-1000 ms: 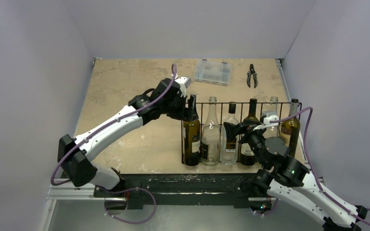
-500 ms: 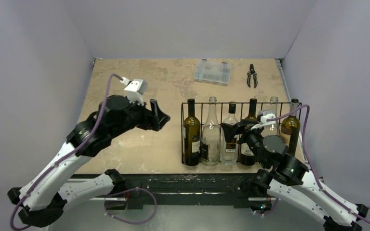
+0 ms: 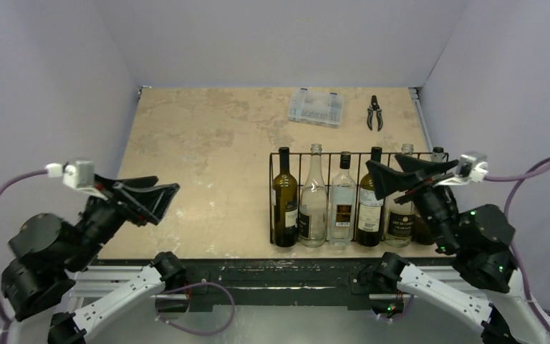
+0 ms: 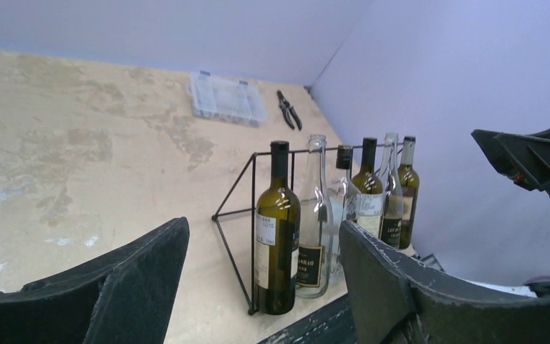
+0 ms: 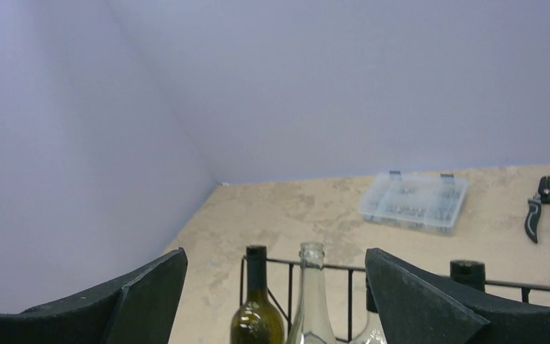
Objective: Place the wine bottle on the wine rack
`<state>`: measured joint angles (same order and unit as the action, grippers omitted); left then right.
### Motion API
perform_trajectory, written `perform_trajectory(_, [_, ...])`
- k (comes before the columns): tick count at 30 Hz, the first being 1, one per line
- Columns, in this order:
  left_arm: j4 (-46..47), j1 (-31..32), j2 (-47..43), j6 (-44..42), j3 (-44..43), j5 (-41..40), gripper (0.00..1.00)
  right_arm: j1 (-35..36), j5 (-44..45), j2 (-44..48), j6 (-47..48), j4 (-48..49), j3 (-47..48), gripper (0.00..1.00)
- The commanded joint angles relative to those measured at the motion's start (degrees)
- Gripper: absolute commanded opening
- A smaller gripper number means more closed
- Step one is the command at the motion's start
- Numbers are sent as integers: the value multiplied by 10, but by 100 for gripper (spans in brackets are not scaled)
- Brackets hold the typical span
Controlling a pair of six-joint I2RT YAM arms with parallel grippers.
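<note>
The black wire wine rack (image 3: pixel 351 153) stands at the table's near right and holds several upright bottles side by side. The leftmost is a dark green wine bottle (image 3: pixel 284 204). It also shows in the left wrist view (image 4: pixel 277 236), at the rack's end (image 4: pixel 233 193). My left gripper (image 3: pixel 159 195) is open and empty, drawn back to the near left edge, well apart from the rack. My right gripper (image 3: pixel 385 163) is open and empty, raised over the rack's right half. In the right wrist view the bottle necks (image 5: pixel 256 269) and the rack's top rail (image 5: pixel 344 269) lie below its open jaws.
A clear plastic compartment box (image 3: pixel 316 107) and black pliers (image 3: pixel 375 112) lie at the far edge of the table. Lilac walls close in the left, right and back sides. The rack sits close to the right wall and the front edge.
My left gripper has pulled back from the leftmost bottle's neck to the near left. My right gripper has risen and moved right, away from the middle bottles.
</note>
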<state>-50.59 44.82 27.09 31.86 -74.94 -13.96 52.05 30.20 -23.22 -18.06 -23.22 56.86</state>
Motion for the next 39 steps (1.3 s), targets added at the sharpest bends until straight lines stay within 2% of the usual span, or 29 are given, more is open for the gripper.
perform_trajectory(1, [-25,2,-60,-24,-32,-64,77,-2,-11,4,26,-16,74,99])
perform_trajectory(8, [-40,2,-135,-56,-53,-105,77,-2,-23,20,35,-3,118,99])
perform_trajectory(15, [-53,2,-170,-82,-75,-125,77,-2,-41,13,36,-18,159,99])
perform_trajectory(34, [-61,2,-200,-100,-80,-143,78,-2,-21,20,8,-18,144,99])
perform_trajectory(39, [-53,2,-201,-101,-73,-144,78,-2,-11,45,25,10,108,99])
